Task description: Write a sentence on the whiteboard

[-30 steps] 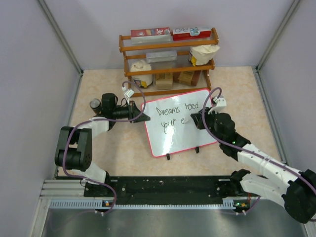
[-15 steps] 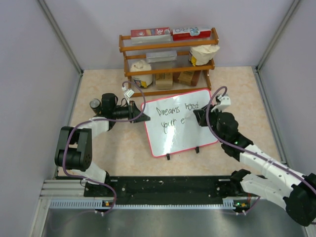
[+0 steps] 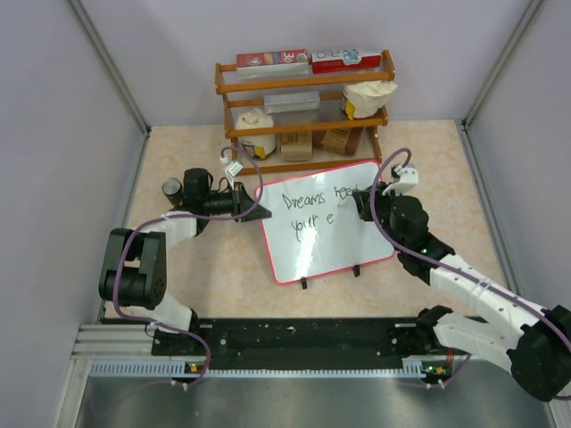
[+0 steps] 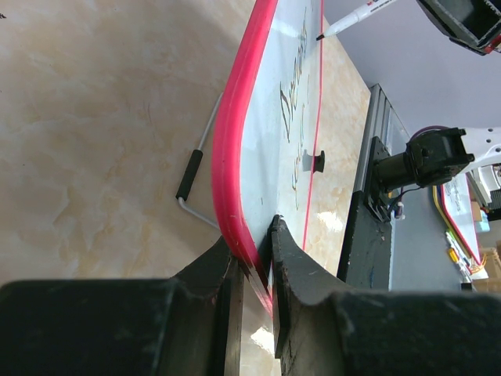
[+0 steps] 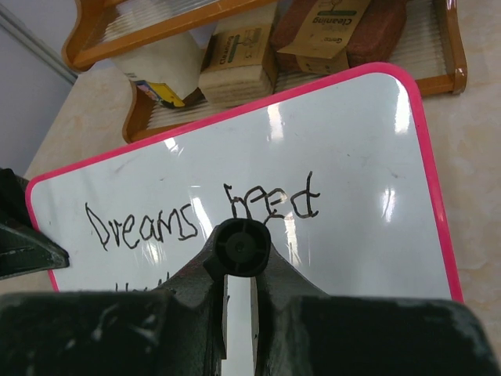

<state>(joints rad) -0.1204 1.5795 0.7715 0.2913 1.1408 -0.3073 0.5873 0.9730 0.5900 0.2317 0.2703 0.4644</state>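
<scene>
Wooden rack is standing at the back of the counter. It is carrying two red-and-white cartons on top, a grey box and a white bag in the middle, and a pale pack, a cardboard box and brown packets at the bottom. Just in front, the whiteboard is sitting propped at a tilt. The left end effector is pinching its red frame. The sentence is reading "Dreams need your e". The right end effector is clamping a marker by "need"; whether the nib is touching the whiteboard, I cannot tell.
</scene>
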